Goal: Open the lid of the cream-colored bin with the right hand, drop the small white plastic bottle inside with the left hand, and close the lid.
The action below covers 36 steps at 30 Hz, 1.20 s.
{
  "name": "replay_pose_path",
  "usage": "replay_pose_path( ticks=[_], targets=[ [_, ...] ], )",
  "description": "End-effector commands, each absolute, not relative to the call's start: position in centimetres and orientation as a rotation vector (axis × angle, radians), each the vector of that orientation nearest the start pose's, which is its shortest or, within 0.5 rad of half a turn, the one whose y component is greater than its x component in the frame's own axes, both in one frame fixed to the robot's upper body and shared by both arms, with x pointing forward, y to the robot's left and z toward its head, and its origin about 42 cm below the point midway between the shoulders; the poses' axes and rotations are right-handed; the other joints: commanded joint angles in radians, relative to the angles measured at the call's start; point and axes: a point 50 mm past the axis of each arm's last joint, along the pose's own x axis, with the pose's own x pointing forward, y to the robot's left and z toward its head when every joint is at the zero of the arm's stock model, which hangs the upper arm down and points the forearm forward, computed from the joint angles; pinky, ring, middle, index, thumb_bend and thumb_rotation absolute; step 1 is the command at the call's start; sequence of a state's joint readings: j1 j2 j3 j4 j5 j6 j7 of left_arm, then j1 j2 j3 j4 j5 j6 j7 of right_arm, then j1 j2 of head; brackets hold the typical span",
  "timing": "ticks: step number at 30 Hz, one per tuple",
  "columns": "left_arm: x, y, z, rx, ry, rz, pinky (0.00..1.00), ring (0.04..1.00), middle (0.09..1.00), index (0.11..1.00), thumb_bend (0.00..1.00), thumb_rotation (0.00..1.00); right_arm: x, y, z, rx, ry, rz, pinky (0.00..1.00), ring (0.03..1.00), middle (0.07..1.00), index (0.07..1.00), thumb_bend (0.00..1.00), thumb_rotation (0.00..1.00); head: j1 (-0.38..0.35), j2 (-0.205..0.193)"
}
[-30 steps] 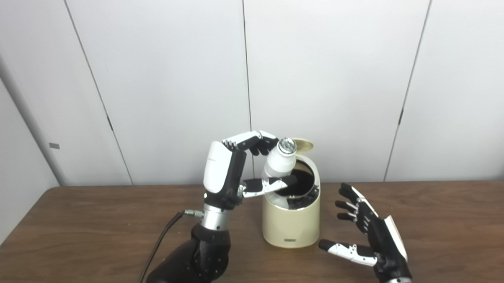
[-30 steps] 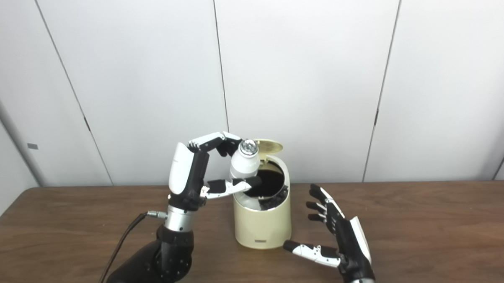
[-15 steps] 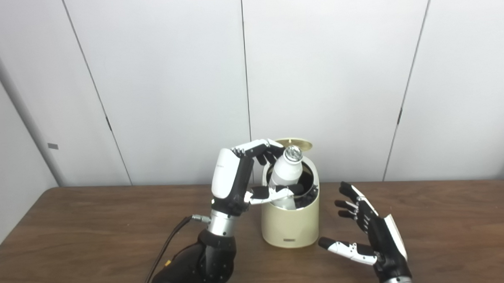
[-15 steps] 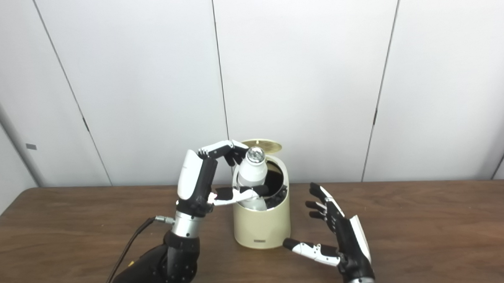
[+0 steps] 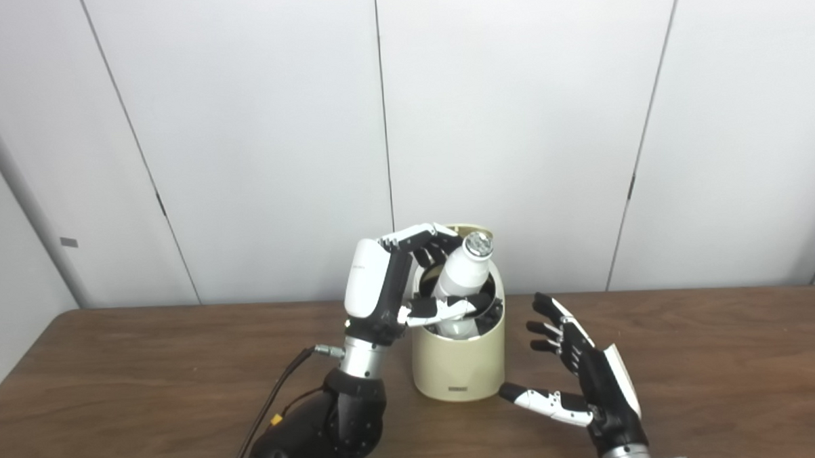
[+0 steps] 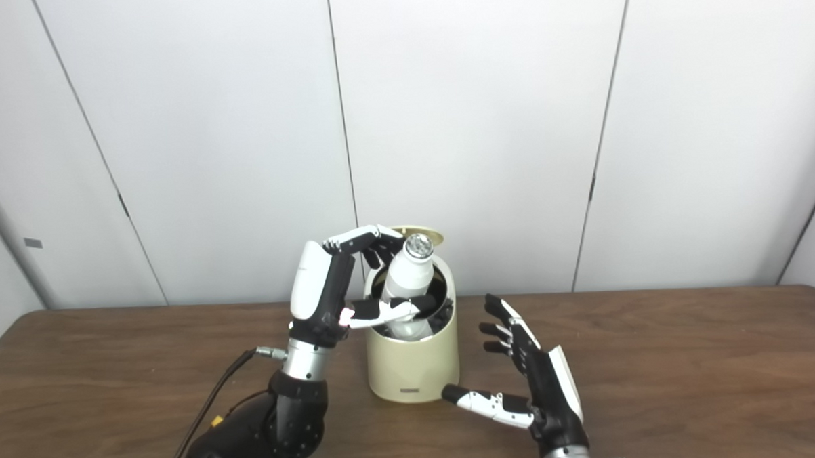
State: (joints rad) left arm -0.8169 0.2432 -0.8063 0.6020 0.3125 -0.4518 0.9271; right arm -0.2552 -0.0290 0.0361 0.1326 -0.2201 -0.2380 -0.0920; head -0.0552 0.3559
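The left robot hand (image 5: 389, 287) pinches the small white plastic bottle with a silvery cap (image 5: 462, 276) between fingers and thumb, its lower end already inside the mouth of the rounded cream-colored bin (image 5: 458, 363), tilted right. The bin's round lid (image 6: 427, 234) stands open behind. The right robot hand (image 5: 585, 379) hovers spread and empty just beside the bin, above the brown wooden bench (image 5: 115, 395)

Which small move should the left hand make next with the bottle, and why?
Probably open the fingers and let go. The left hand holds the white bottle tilted, its lower end already inside the mouth of the cream bin, whose lid stands open behind. The right hand waits open beside the bin.
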Motion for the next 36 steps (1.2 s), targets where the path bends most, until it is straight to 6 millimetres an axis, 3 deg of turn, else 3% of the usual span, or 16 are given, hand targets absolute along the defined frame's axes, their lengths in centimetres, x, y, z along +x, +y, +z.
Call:
replay_pose_path(
  ticks=[1,17,36],
  targets=[
    [46.5,10.4,25.3,0.486,-1.007,-0.03,0.33,0.431,0.51,0.501,0.48,0.0,36.5,-18.3,18.0,-0.213,-0.475,0.013,0.72,0.809,0.892,0.886,0.79,0.3,-0.001,0.0],
    [47.1,9.7,25.6,0.498,-1.07,0.023,0.36,0.439,0.491,0.486,0.48,0.0,36.5,-18.1,18.1,-0.21,-0.483,0.023,0.7,0.794,0.884,0.885,0.79,0.29,-0.006,0.005],
    [47.3,10.6,23.5,0.515,-0.971,0.038,0.35,0.437,0.493,0.503,0.48,0.0,36.5,-18.4,18.5,-0.199,-0.487,0.012,0.74,0.807,0.895,0.879,0.79,0.3,-0.004,0.018]
  ],
)
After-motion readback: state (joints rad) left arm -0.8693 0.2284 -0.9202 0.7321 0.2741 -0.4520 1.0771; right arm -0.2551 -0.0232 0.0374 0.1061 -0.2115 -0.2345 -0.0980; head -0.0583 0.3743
